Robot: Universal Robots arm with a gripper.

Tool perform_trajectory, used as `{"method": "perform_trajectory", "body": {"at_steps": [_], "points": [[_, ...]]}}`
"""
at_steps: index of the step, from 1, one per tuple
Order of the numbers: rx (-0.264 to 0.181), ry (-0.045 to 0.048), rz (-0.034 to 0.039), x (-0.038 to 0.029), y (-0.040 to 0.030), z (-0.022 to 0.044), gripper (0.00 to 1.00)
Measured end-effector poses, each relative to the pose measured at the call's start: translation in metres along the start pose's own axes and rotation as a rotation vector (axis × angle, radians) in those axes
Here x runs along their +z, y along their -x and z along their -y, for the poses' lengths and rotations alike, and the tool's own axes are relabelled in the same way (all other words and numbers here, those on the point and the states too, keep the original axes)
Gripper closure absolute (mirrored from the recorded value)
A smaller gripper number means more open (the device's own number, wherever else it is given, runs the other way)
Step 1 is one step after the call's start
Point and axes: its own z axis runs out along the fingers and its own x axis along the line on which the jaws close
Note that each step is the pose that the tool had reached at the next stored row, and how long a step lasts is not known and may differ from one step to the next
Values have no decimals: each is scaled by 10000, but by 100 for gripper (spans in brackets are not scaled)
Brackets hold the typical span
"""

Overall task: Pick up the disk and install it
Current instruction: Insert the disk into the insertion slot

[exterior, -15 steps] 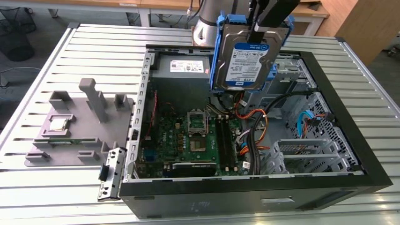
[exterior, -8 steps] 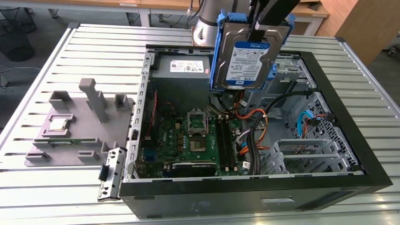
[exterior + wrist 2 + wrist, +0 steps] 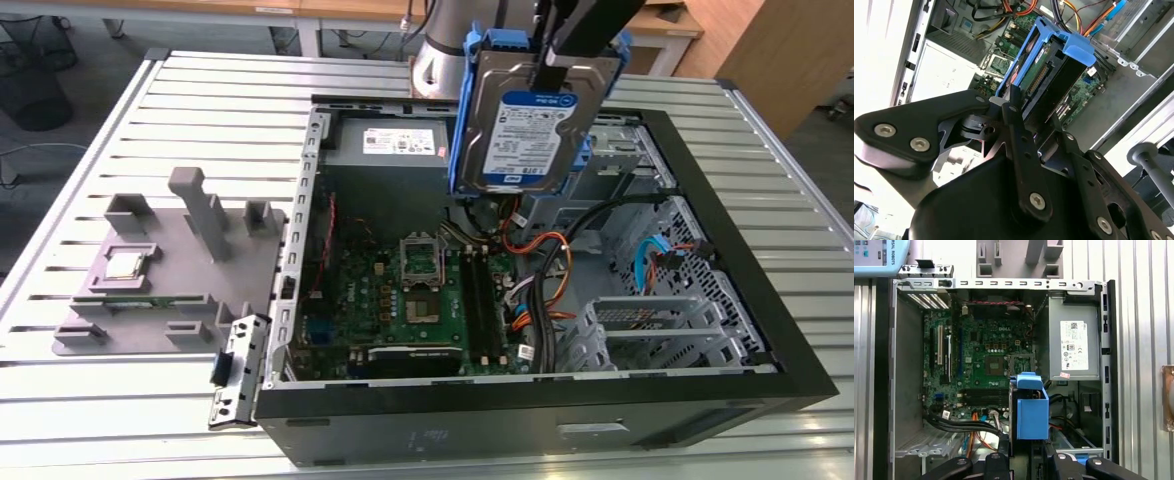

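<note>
- The tool (image 3: 551,76) is clamped on the upper end of the disk (image 3: 534,125). The disk hangs upright beneath it, with the label face visible in the exterior view.
- The disk is suspended above the open computer case (image 3: 534,400) and touches none of the case walls.
- In the first wrist view, the blue carrier end of the disk (image 3: 1031,410) points away from the tool, down into the case interior.
- The motherboard (image 3: 414,300) and a bundle of cables (image 3: 545,255) lie below the tool, with open room between them and the disk's lower edge.
- The power supply (image 3: 1074,345) sits just beside the disk's lower end, against the case wall.
- A grey parts fixture (image 3: 147,270) rests on the desk (image 3: 200,110) outside the case, well apart from the tool.
</note>
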Motion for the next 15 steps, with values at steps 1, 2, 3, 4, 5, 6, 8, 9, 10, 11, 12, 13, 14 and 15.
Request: {"method": "perform_trajectory", "body": {"at_steps": [1,2,3,4,5,6,8,9,10,11,12,13,14,15], "points": [[0,0,0,-1,-16,0,65],[-1,0,1,-1,-31,1,65],[0,0,1,-2,-46,1,65],[0,0,1,-2,-62,1,65],[0,0,1,-3,-79,2,65],[0,0,1,-4,-96,2,65],[0,0,0,-6,-130,2,65],[-1,0,1,-6,-146,3,65],[0,0,0,-7,-160,3,65],[-1,0,0,-8,-174,3,65],[-1,0,0,-8,-190,4,65],[0,0,1,-8,-207,4,65],[0,0,1,-9,-225,4,65],[0,0,0,-10,-243,5,65]]}}
